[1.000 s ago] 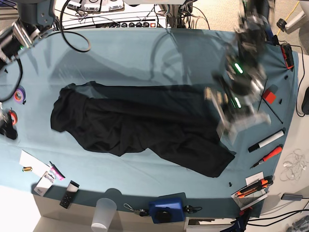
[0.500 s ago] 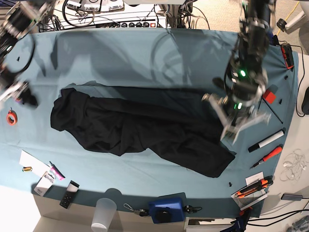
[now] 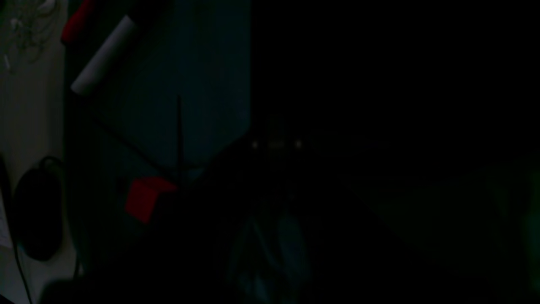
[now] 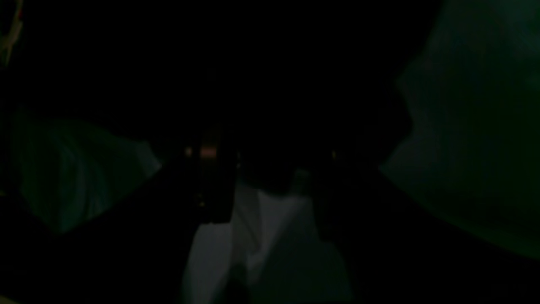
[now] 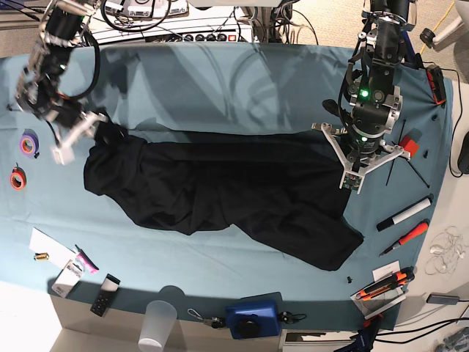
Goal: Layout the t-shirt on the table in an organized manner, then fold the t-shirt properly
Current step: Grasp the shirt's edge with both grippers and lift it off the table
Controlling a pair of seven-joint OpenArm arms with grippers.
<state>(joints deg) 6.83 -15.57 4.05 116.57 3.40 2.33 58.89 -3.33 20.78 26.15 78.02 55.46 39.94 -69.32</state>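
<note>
Black t-shirt lies crumpled across the middle of the teal bench. Left gripper sits pressed together at its right edge, while the right gripper stands spread at its far-left corner.

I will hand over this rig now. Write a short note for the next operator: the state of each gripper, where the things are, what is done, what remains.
Left gripper: shut, at the t-shirt's edge; whether it pinches cloth cannot be told.
Right gripper: open, at the opposite end of the shirt, holding nothing.
T-shirt: black, stretched long across the table but creased and bunched.
Done: rough spreading.
Left: flatten it, then fold.
</note>
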